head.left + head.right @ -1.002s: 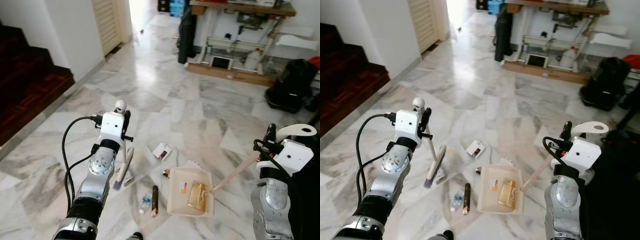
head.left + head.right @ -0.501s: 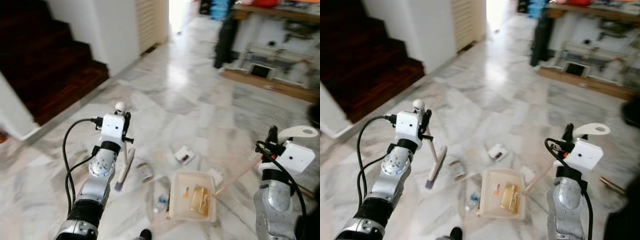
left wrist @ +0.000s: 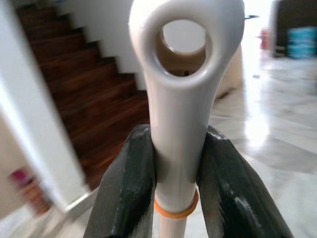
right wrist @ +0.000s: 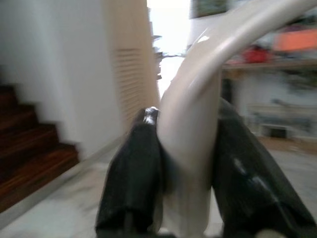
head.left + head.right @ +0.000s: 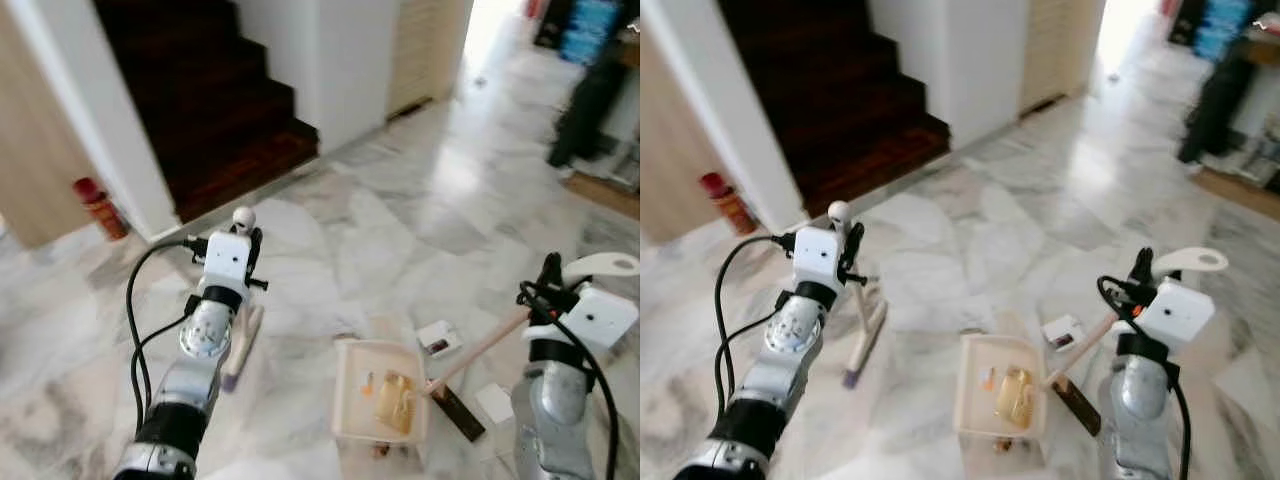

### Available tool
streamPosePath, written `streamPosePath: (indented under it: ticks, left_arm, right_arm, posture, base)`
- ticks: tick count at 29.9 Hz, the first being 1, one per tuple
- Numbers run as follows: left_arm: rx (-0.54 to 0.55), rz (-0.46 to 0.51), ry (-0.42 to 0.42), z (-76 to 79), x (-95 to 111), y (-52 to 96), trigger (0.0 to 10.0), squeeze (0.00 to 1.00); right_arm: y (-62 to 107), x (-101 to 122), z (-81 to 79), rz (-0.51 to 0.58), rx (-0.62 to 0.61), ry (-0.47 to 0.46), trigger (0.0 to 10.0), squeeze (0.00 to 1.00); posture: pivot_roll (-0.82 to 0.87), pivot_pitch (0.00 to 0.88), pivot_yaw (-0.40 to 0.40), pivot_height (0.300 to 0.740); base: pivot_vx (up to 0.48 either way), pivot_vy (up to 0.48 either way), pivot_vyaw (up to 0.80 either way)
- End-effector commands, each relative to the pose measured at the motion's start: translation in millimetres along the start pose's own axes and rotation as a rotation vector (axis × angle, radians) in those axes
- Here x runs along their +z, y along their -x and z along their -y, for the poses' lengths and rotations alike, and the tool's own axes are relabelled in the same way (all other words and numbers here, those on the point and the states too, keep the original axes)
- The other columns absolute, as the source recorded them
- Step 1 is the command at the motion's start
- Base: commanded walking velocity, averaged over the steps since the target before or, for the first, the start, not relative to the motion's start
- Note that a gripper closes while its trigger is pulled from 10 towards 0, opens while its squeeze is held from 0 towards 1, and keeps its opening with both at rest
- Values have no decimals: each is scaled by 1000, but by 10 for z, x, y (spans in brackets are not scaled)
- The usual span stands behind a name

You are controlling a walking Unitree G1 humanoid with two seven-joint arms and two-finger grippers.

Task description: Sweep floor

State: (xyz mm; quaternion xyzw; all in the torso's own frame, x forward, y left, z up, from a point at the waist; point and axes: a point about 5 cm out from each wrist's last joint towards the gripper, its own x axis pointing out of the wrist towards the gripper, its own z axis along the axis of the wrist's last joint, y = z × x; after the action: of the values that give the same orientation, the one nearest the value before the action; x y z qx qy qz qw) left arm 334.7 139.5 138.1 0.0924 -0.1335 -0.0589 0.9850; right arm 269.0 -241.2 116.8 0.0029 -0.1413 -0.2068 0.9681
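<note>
The camera swung toward the robot's left, so the dark staircase (image 5: 220, 110) came to the middle and a red cylinder (image 5: 99, 207) entered by the wall; the small bottle beside the dustpan (image 5: 380, 400) passed out of sight.

Right end effector (image 5: 1143, 268) holds dustpan (image 5: 1002, 398); left end effector (image 5: 849, 245) holds broom (image 5: 864, 335).

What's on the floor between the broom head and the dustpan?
Bare marble floor between the broom head and the dustpan, seen in both eye views.
</note>
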Motion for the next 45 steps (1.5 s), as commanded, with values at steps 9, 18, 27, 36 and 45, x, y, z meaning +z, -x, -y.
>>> streamPosePath:
  ticks: [9, 18, 27, 36, 45]
  left_arm:
    - [26, 24, -29, -78, 78, -12, 10000, 0]
    - [39, 18, -21, -92, 77, 2, 10000, 0]
    - [48, 14, -24, -120, 82, 22, 10000, 0]
    - [48, 13, -26, -115, 94, 18, 10000, 0]
    - [51, 12, -29, -136, 108, 14, 10000, 0]
  right_arm:
    - [-54, 120, -85, 50, 5, -76, 10000, 0]
    - [-45, 104, -92, 37, 7, -85, 10000, 0]
    - [-39, 103, -99, 30, 16, -87, 10000, 0]
    - [-54, 108, -80, 28, 15, -85, 10000, 0]
    - [-59, 109, -108, 23, 23, -93, 10000, 0]
  posture:
    - [82, 25, -21, 740]
    - [92, 44, -20, 740]
    - [98, 58, -19, 740]
    - [96, 67, -22, 740]
    - [98, 70, -21, 740]
  base:
    - [0, 0, 236]
    - [0, 191, 0]
    - [0, 313, 0]
    - [0, 314, 0]
    - [0, 316, 0]
